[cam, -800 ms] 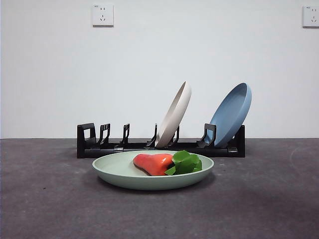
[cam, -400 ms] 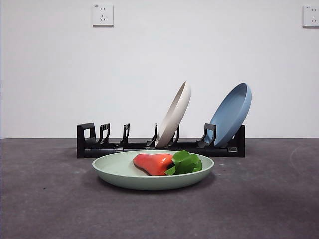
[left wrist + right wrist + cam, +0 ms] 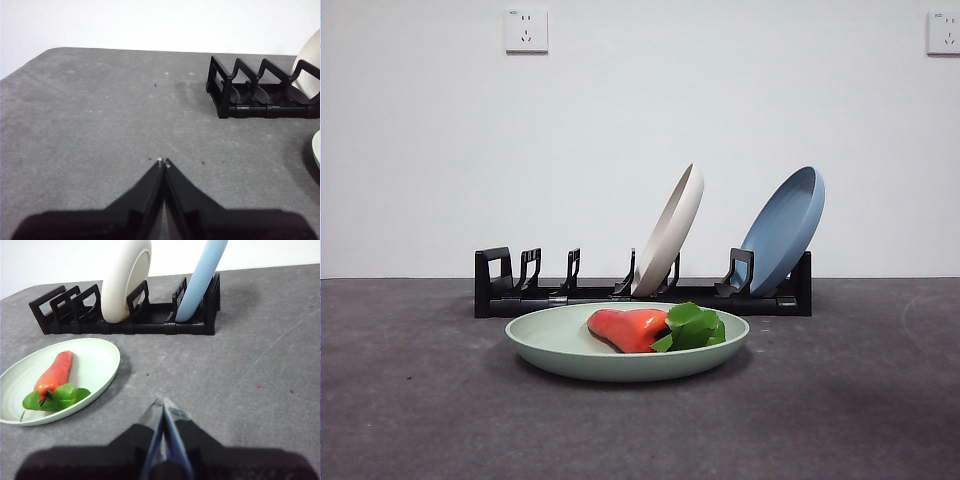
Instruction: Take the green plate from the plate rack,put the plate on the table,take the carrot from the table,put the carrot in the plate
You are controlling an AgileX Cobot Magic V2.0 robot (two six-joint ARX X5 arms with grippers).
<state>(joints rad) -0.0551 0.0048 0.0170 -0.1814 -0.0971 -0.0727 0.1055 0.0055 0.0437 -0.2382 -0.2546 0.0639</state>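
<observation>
Task reads as done: the stubby orange-red toy carrot [image 3: 54, 372] lies in the shallow sage-green matte plate [image 3: 95, 360] set flat before the long black slotted plate rack [image 3: 150, 315], while left gripper [image 3: 163, 162] and right gripper [image 3: 161, 402], jaws closed, empty, wait apart.

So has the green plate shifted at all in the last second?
No. In the front view the green plate sits at the same spot in front of the plate rack, with the carrot lying in it as before.

Cream plate [image 3: 669, 232] and blue plate [image 3: 783, 230] lean upright, apart
</observation>
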